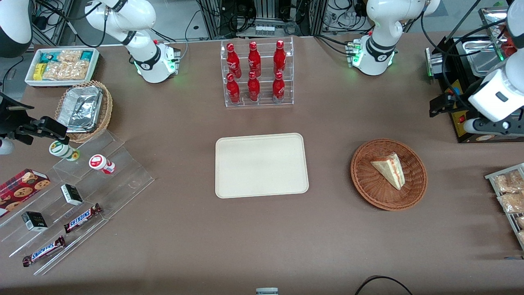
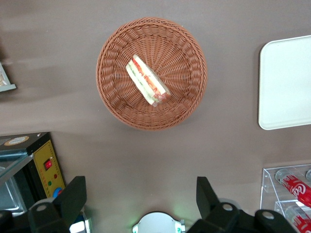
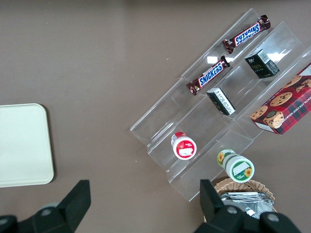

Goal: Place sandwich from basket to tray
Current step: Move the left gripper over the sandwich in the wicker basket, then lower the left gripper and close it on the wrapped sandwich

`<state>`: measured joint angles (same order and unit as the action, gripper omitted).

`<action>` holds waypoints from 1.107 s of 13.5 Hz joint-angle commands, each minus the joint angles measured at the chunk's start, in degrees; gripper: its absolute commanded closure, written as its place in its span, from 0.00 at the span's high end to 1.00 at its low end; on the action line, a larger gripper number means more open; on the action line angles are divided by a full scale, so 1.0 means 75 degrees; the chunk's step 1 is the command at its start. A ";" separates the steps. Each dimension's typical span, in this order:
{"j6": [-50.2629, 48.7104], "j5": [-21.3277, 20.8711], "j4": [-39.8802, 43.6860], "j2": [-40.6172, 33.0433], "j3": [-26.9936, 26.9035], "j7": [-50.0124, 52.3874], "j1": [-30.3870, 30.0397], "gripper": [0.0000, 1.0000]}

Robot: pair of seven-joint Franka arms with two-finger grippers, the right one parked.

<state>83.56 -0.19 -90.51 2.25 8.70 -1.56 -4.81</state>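
Note:
The sandwich, a pale wedge with red, orange and green layers on its cut edge, lies in the reddish-brown wicker basket. The cream tray lies flat at the table's middle with nothing on it, beside the basket toward the parked arm's end. My gripper hangs high over the table toward the working arm's end, farther from the front camera than the basket. It is open, with nothing between its black fingers.
A clear rack of red bottles stands farther from the front camera than the tray. A black appliance with a yellow panel sits beside my gripper. A wire rack of snack packets lies at the working arm's table end.

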 commanded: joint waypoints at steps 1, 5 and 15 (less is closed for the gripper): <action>0.0611 -0.0034 -0.0645 -0.0043 0.0012 0.0138 0.0055 1.00; 0.1758 0.0048 -0.1686 0.0028 0.0012 0.0185 0.0055 1.00; 0.4585 0.0037 -0.3705 0.0718 0.0001 0.0699 0.0031 1.00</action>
<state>115.86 -0.17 -117.31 6.76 8.84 0.88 -4.78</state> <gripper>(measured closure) 0.000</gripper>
